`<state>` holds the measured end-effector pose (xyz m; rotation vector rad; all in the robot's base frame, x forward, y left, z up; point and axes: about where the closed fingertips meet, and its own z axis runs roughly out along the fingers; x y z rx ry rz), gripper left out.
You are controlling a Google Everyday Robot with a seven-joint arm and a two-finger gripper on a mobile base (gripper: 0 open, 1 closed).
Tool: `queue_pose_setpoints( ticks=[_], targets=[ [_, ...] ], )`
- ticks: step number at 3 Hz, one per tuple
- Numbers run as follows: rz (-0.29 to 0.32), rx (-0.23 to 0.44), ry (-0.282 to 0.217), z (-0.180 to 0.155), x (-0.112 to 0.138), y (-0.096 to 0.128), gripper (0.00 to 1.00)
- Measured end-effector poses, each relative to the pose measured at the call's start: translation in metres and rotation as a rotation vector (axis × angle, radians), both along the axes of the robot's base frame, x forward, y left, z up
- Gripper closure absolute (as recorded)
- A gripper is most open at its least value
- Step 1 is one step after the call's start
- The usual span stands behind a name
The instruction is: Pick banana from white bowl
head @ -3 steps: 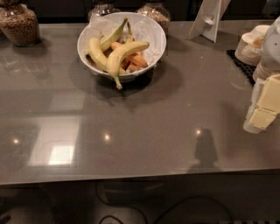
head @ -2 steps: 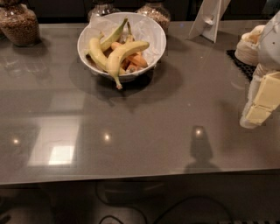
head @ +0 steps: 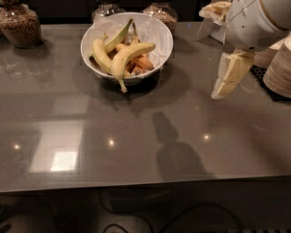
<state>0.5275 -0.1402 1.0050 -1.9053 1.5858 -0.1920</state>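
Observation:
The white bowl (head: pixel 157 34), lined with crinkled paper, stands at the back middle of the grey table. The banana (head: pixel 122 60), plump, curved and all yellow, lies on top in the bowl, its stem hanging over the front rim. A slimmer greenish banana (head: pixel 119 34) and a paler yellow one (head: pixel 100 53) lie beside it. My gripper (head: pixel 221 93), cream-coloured, hangs above the table to the right of the bowl, about a bowl's width away, tips pointing down and left. It holds nothing that I can see.
Orange pieces (head: pixel 140 61) lie in the bowl under the bananas. Glass jars stand at the back left (head: pixel 19 25) and behind the bowl (head: pixel 161 11). Stacked beige paper bowls (head: pixel 278 68) stand at the right edge. The table's front edge (head: pixel 136 184) is near.
My gripper has moved left and a little up, closer to the bowl, and more of the white arm shows. The bowl and bananas have not moved.

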Motion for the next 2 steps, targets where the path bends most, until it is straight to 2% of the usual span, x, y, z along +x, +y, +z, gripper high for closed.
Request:
queue_pose_setpoints(
  ticks=[1, 2],
  targets=[
    [0.227, -0.027, -0.142, 0.0222, 0.0392, 0.0480, 0.00],
    [0.226, -0.026, -0.141, 0.0222, 0.0392, 0.0483, 0.00]
  ],
)
